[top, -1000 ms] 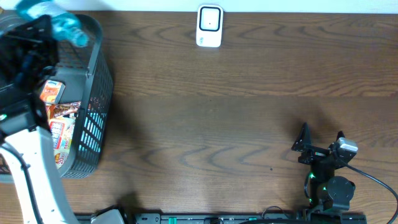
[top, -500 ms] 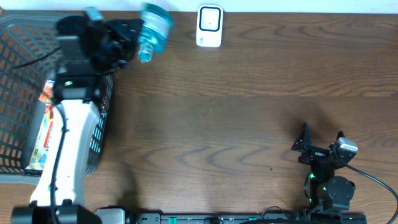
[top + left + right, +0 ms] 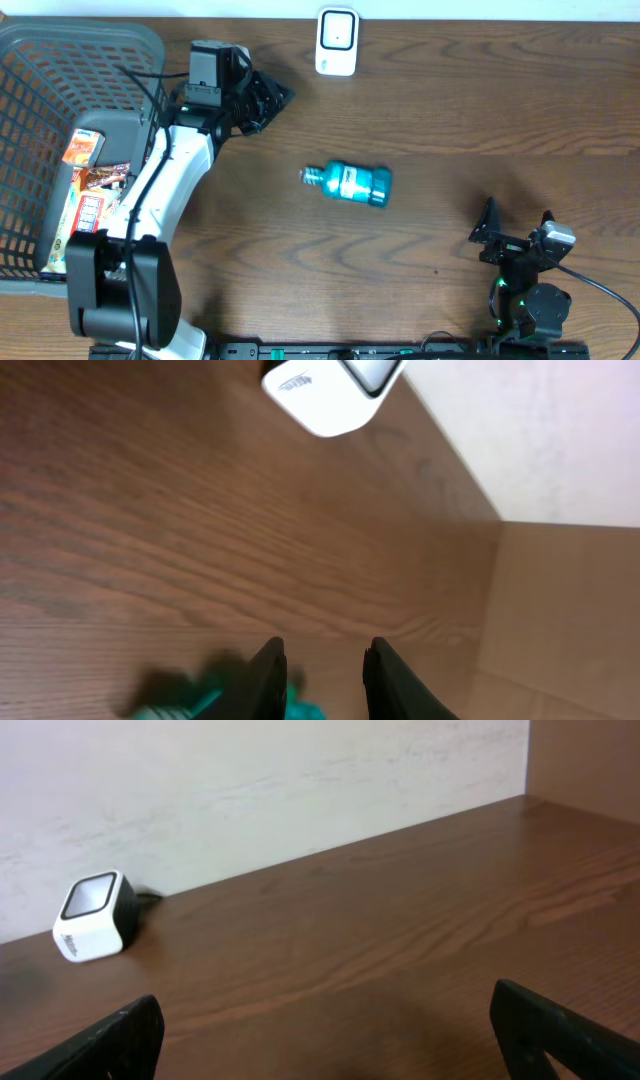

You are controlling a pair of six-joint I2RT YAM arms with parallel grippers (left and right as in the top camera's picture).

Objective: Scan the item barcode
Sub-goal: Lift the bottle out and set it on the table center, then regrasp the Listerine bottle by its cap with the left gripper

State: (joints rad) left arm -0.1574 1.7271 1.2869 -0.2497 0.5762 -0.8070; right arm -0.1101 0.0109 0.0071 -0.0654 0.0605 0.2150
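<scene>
Teal bottle (image 3: 348, 184) lies on its side on the surface (image 3: 450, 110), between the two pairs of jaws and well apart from both. The left jaws stand slightly apart, empty; the right jaws gape wide. The left wrist view cuts the bottle off, blurred.

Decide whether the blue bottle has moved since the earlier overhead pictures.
Yes. The blue bottle was left of the white scanner, over the basket; now it lies on the table below the scanner.

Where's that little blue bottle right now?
In the overhead view the blue bottle lies on its side near the table's middle, below the white scanner and right of the basket.
</scene>
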